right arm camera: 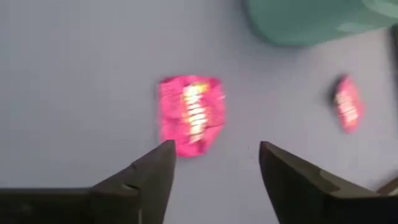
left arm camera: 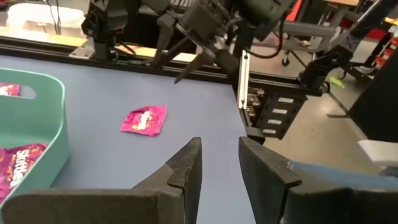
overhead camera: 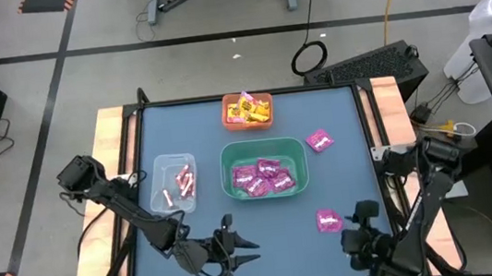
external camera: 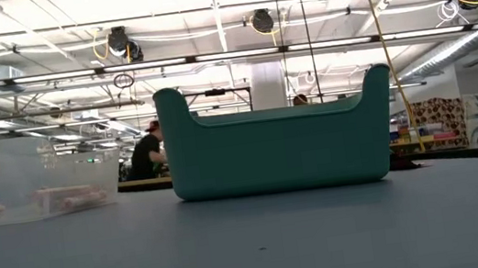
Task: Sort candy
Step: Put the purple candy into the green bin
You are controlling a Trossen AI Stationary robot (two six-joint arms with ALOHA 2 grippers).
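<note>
Two magenta-pink candy packets lie flat on the blue table: one [overhead camera: 329, 220] near the right side, one [overhead camera: 319, 141] beside the green bin [overhead camera: 232, 181]. More magenta packets [overhead camera: 267, 176] sit in the green bin, yellow packets [overhead camera: 249, 110] in the orange bin, and pink-white sticks [overhead camera: 181, 182] in the clear bin. My right gripper [overhead camera: 359, 214] is open just right of the nearer loose packet [right arm camera: 189, 115], fingers pointing at it without touching. My left gripper [overhead camera: 252, 252] is open near the table's near edge, facing that same packet [left arm camera: 144, 119].
The green bin [external camera: 277, 138] stands mid-table, the clear bin [external camera: 33, 184] to its left, and the orange bin [overhead camera: 227, 121] at the far edge. Bare blue table lies between the two grippers. A person [external camera: 145, 156] shows far behind the table.
</note>
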